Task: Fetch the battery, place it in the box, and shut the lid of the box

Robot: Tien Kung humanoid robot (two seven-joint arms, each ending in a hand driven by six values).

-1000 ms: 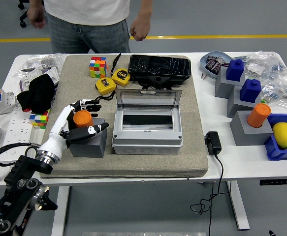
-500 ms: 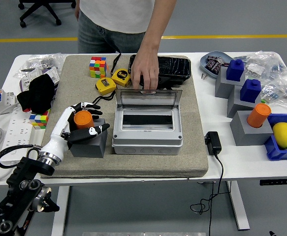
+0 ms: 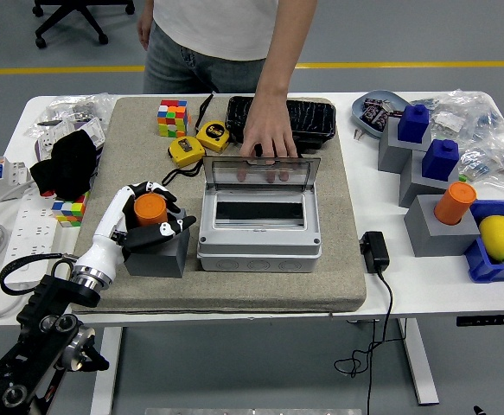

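The battery [image 3: 150, 207] is an orange cylinder standing on a grey block [image 3: 159, 256] at the left of the mat. My left hand [image 3: 167, 214] reaches in from the lower left. Its fingers curl around the battery's far side and its thumb closes in at the near right. The battery still sits on the block. The grey box [image 3: 258, 233] lies in the middle of the mat with its clear lid [image 3: 260, 179] raised. A person's hand [image 3: 269, 140] rests on the lid's top edge from the far side. My right arm is out of view.
Two yellow tape measures [image 3: 186, 150], a Rubik's cube [image 3: 171, 117] and a black case [image 3: 308, 117] lie behind the box. A black cloth [image 3: 66, 164] and a power strip [image 3: 9, 207] are at the left. Grey blocks with blue and orange pieces [image 3: 442, 216] and a lemon [image 3: 499, 235] are at the right.
My left hand has closed in around the battery. The person has stepped up and reached a hand down onto the box lid's top edge.
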